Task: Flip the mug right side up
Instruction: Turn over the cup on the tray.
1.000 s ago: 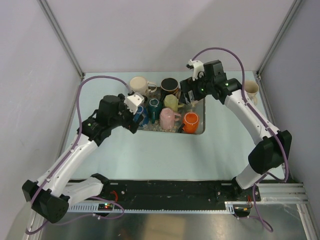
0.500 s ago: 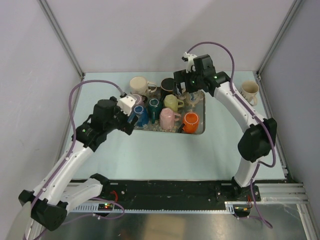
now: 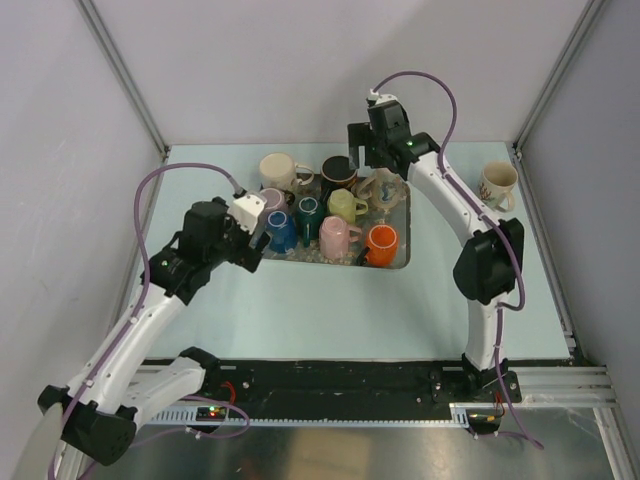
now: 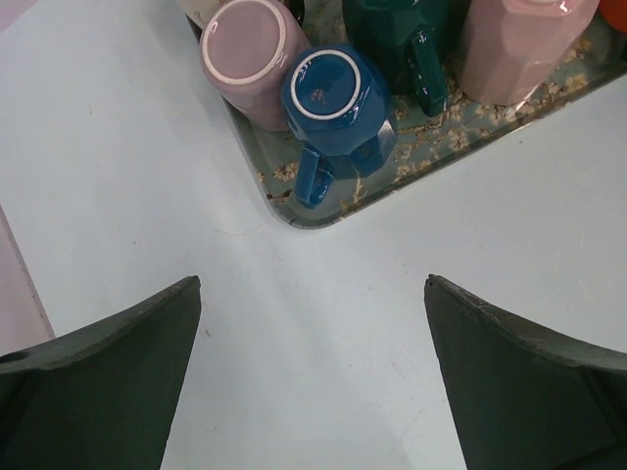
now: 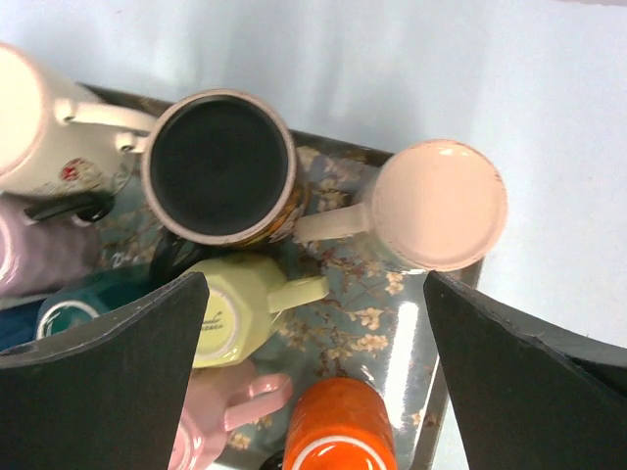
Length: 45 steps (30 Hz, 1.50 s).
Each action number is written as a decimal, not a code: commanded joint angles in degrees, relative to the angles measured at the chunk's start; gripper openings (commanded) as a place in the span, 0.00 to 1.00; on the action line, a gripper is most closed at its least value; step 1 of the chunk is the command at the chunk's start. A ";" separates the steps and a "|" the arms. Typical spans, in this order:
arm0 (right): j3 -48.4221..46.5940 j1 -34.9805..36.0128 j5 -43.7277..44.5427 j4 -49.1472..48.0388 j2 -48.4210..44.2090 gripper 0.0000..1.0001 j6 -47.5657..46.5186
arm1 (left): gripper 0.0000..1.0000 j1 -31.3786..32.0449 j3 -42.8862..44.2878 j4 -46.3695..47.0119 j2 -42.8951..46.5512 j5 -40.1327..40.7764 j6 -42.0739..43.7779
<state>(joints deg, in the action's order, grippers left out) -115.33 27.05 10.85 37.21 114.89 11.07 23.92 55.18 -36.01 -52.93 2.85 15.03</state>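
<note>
Top external: noted a swing of the right arm leftward and toward the back wall, ending over the far edge of the tray [image 3: 398, 262]; noted also a slight pull-back of the left arm from the tray's near-left corner. Judged as lining up on the pale mug [image 5: 441, 204], apparently base up (handle toward the dark mug [image 5: 217, 166]) in the tray's far right corner; nothing turned yet. Found right gripper [image 5: 313, 284] spread wide, empty, pointing down, both mugs just ahead of its fingers. Found left gripper [image 4: 312, 284] equally wide, empty, hovering over the table [image 4: 118, 196] near the blue mug [image 4: 338, 93], likewise base up.
</note>
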 commanded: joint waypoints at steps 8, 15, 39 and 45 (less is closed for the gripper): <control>-1.69 -4.37 7.62 -3.28 5.83 0.95 -0.88 | 1.00 -0.84 3.15 0.22 -1.83 -2.30 0.89; -3.79 -6.44 2.62 -5.35 10.30 0.92 -4.95 | 1.00 -0.87 4.11 0.23 -2.64 -4.21 1.06; -10.31 -12.44 -30.55 -1.57 14.59 0.47 -30.52 | 1.00 -1.75 3.84 0.21 -2.33 -7.07 0.74; -11.06 -11.72 -30.89 1.19 14.79 0.59 -36.65 | 1.00 -1.77 3.82 0.18 -2.36 -7.83 0.62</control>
<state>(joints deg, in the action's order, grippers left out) -122.76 14.46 -17.32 37.58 129.19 -19.40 22.57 56.86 -36.58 -55.77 -3.44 15.53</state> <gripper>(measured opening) 0.802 0.996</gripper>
